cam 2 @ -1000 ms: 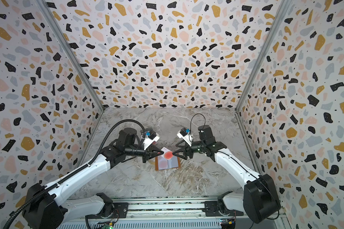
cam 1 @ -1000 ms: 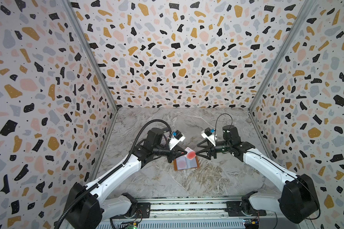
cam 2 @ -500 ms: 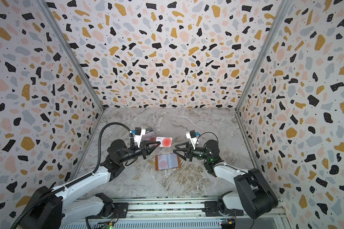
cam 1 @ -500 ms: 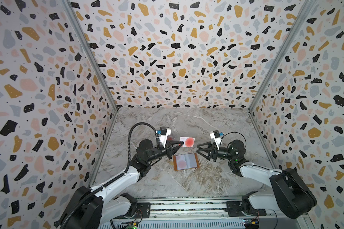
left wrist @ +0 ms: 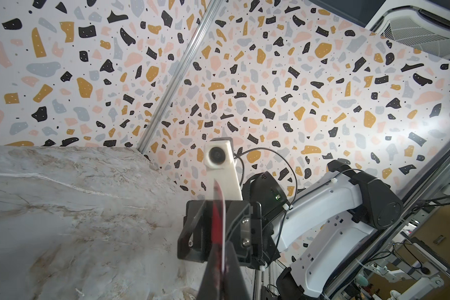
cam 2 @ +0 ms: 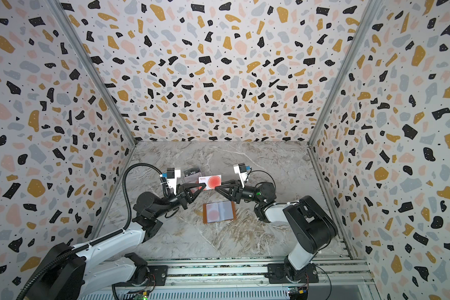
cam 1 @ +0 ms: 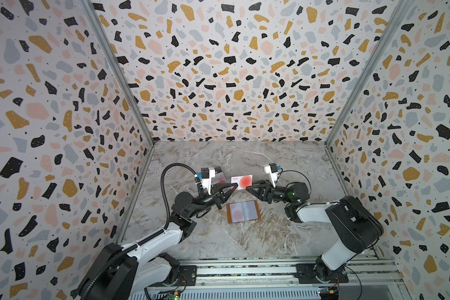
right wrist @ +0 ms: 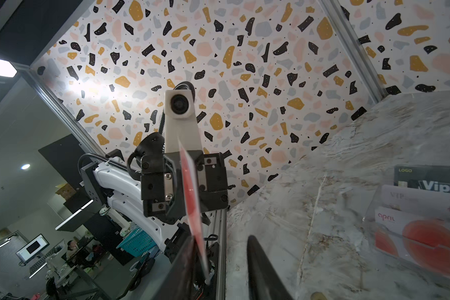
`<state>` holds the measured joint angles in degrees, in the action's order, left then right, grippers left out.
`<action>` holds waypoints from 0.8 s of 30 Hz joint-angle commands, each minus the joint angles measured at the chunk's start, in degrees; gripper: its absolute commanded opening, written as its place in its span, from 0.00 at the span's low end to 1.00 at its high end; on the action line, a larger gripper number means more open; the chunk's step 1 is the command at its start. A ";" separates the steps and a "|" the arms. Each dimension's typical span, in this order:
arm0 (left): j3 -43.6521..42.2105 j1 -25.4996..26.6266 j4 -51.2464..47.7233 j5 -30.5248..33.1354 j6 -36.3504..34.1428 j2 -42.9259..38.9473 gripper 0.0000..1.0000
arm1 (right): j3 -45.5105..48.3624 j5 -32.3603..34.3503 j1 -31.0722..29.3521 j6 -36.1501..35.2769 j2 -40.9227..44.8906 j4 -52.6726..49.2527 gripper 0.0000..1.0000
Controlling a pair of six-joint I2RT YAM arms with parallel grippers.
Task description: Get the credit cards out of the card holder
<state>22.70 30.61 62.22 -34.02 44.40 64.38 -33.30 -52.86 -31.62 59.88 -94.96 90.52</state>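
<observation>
1. Card holder (cam 1: 243,211) (cam 2: 219,211) lies spread open and flat on the marble table (cam 1: 270,239), near the middle and just in front of the two grippers. Neither gripper touches it.
2. Through the bluish sleeve on its left page a sleeved card (cam 1: 236,214) shows its red circle.
3. The left gripper (cam 1: 235,185) (cam 2: 205,185) is clenched on the left edge of a white card with a red circle (cam 1: 242,181) (cam 2: 211,181), holding it above the table, upright with its face to the front. In the left wrist view that card (left wrist: 218,226) runs edge-on between the closed fingers.
4. The right gripper (cam 1: 247,187) (cam 2: 216,188) reaches in from the other side with its jaws around the card's right edge. In the right wrist view the card (right wrist: 191,197) lies against one finger, while a clear gap separates it from the other, so the jaws are not clamped on it.
5. Behind the grippers stands a clear plastic case (right wrist: 413,241) holding more cards, among them a dark Vip card (right wrist: 426,181) (cam 2: 192,173) at its back.
</observation>
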 commanded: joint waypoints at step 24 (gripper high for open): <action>-2.02 -0.02 8.22 0.27 2.03 0.75 0.00 | -2.76 1.00 -0.72 5.20 0.92 15.80 0.20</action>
<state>21.32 30.24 65.78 -32.18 46.00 65.41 -34.15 -52.16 -32.27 64.45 -95.61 93.32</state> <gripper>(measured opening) 0.047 0.197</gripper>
